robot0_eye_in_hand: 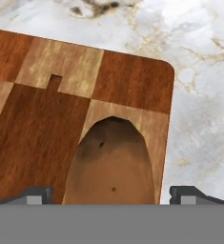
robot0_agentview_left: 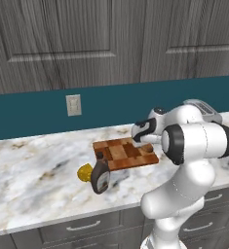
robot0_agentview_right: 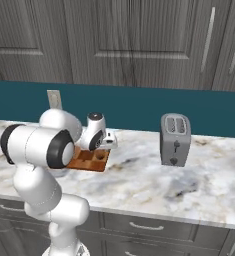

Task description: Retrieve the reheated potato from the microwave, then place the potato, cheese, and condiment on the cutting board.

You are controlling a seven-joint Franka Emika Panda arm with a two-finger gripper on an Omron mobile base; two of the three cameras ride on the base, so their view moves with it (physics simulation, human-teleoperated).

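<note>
The tan-brown potato (robot0_eye_in_hand: 111,162) lies on the patchwork wooden cutting board (robot0_eye_in_hand: 42,119), near its corner. My gripper (robot0_eye_in_hand: 112,193) hangs right over it, open, with a fingertip (robot0_eye_in_hand: 37,194) standing clear of the potato on each side. In the left base view the gripper (robot0_agentview_left: 138,140) is above the right part of the cutting board (robot0_agentview_left: 123,154). The yellow cheese (robot0_agentview_left: 84,172) and the dark condiment (robot0_agentview_left: 100,178) bottle sit on the counter just in front of the board's left end. The microwave is out of view.
A grey toaster (robot0_agentview_right: 175,132) stands on the marble counter (robot0_agentview_right: 154,185) to the right of the board (robot0_agentview_right: 91,161). A wall outlet (robot0_agentview_left: 73,105) sits on the teal backsplash. Dark cabinets hang above, and drawers run below the counter's front edge.
</note>
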